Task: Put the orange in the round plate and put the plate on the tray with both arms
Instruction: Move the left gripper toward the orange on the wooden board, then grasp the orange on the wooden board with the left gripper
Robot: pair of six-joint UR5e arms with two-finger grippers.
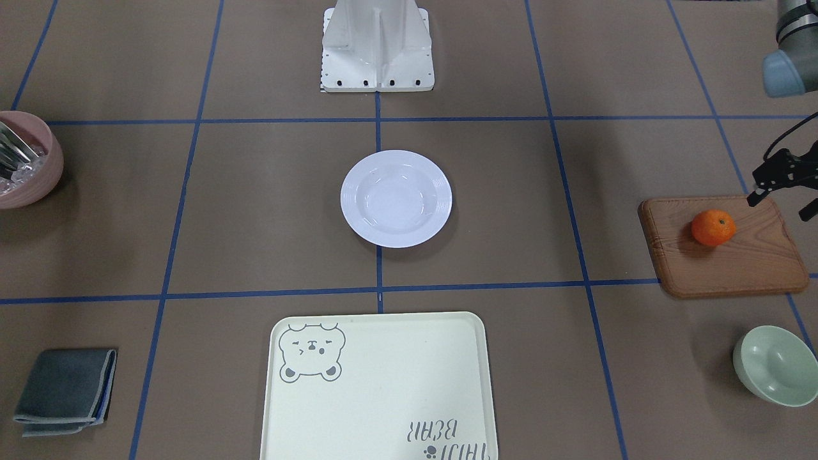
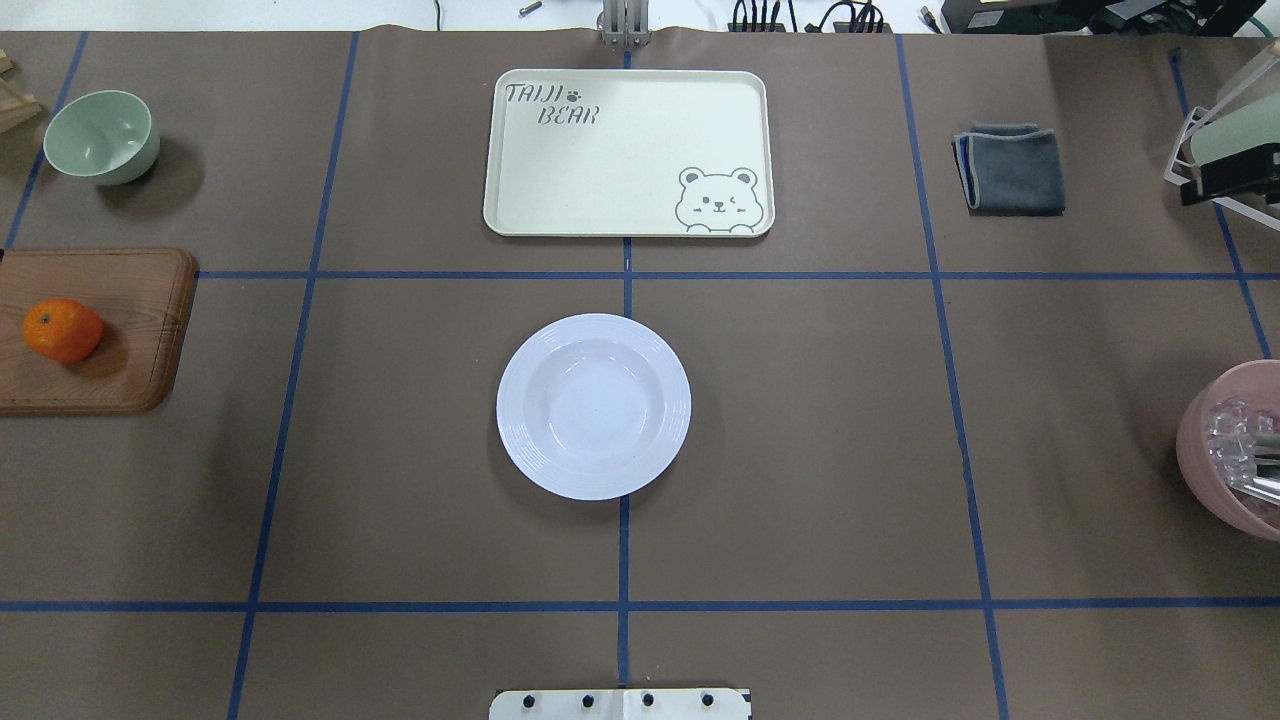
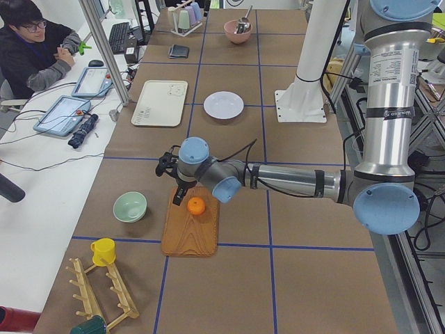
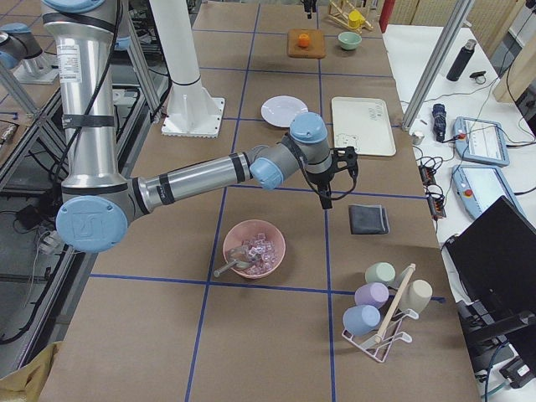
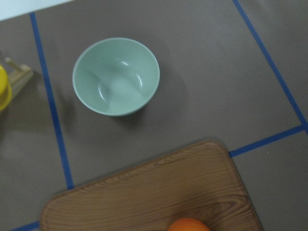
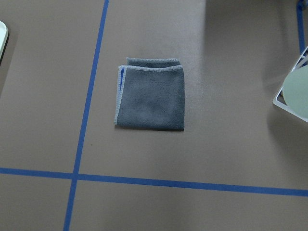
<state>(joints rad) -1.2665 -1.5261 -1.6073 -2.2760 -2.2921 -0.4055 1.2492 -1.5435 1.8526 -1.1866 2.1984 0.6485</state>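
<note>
poised by orange (image 1: 713,227), front-view three o'clock of round plate (image 1: 396,198), left gripper (image 1: 783,203) spread. probably next: lower, straddle, pinch. right gripper (image 4: 327,197) open.

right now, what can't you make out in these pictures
- orange: left wrist view's bottom edge cuts off all but a sliver.
- pink bowl: overhead's right edge cuts it; contents too small to name.
</note>
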